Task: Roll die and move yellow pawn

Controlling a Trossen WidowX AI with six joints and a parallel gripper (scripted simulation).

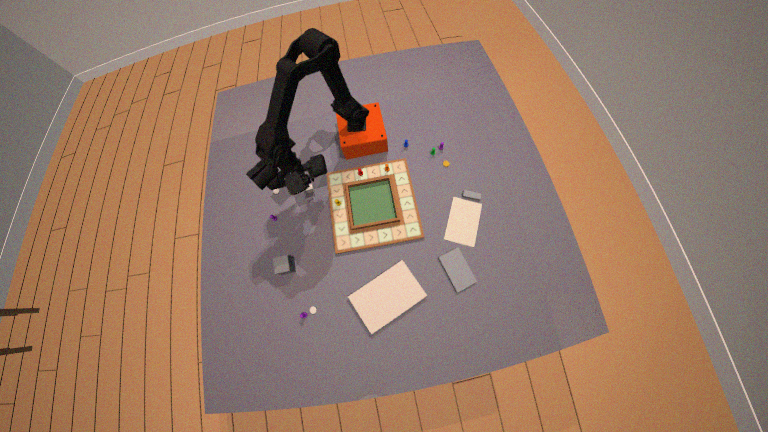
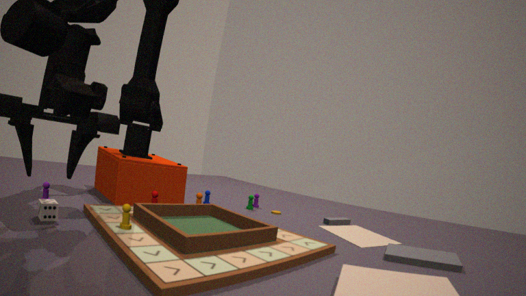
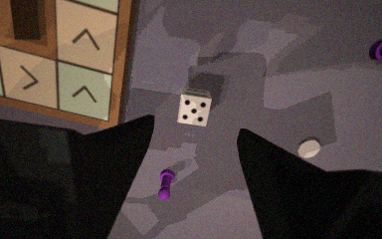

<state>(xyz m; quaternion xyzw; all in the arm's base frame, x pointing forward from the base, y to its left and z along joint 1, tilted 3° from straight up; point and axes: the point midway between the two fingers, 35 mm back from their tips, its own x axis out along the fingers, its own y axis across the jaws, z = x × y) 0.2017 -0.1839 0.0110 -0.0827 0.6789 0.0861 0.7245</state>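
Note:
The white die (image 3: 194, 108) (image 2: 48, 210) (image 1: 309, 185) lies on the purple mat just off the board's corner, and its top face seems to show five pips. My gripper (image 3: 196, 128) (image 2: 48, 175) (image 1: 297, 182) is open and empty. It hangs a short way above the die, with one finger on each side. The yellow pawn (image 1: 338, 201) (image 2: 125, 216) stands on the board's (image 1: 376, 237) (image 2: 194, 267) left track. The brown-rimmed tray (image 1: 347, 206) (image 2: 201, 240) with a green floor sits in the board's middle.
A purple pawn (image 3: 165, 184) (image 2: 45, 190) stands close beside the die, and a white disc (image 3: 309, 147) (image 1: 275, 191) lies nearby. Red (image 1: 360, 171) and orange (image 1: 386, 167) pawns stand on the board. The orange arm base (image 1: 362, 141), loose pawns, cards and grey blocks lie around.

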